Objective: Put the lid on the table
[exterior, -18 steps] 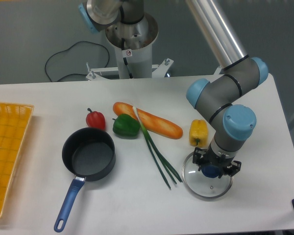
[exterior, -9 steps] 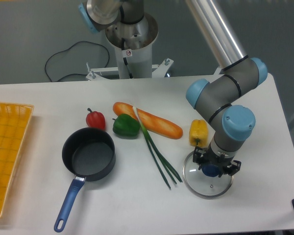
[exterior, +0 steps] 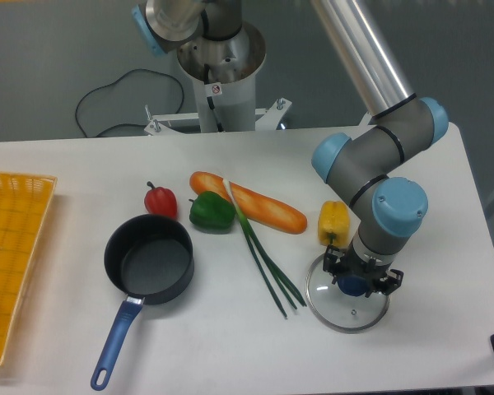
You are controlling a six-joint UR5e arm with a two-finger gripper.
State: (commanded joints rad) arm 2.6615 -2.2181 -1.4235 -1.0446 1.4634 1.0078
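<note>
lid flat on bench, R of green onions | gripper half open around blue knob | risk: lifting w/o release drags lid back up

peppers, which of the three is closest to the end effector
The yellow pepper, just behind the end effector beside the lid. The green pepper and red pepper sit far off near the saucepan.

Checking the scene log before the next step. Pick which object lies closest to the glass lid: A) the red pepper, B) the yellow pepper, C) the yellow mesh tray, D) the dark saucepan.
B: the yellow pepper sits just behind the lid at the right end of the table, while the other three lie well to the left.
</note>
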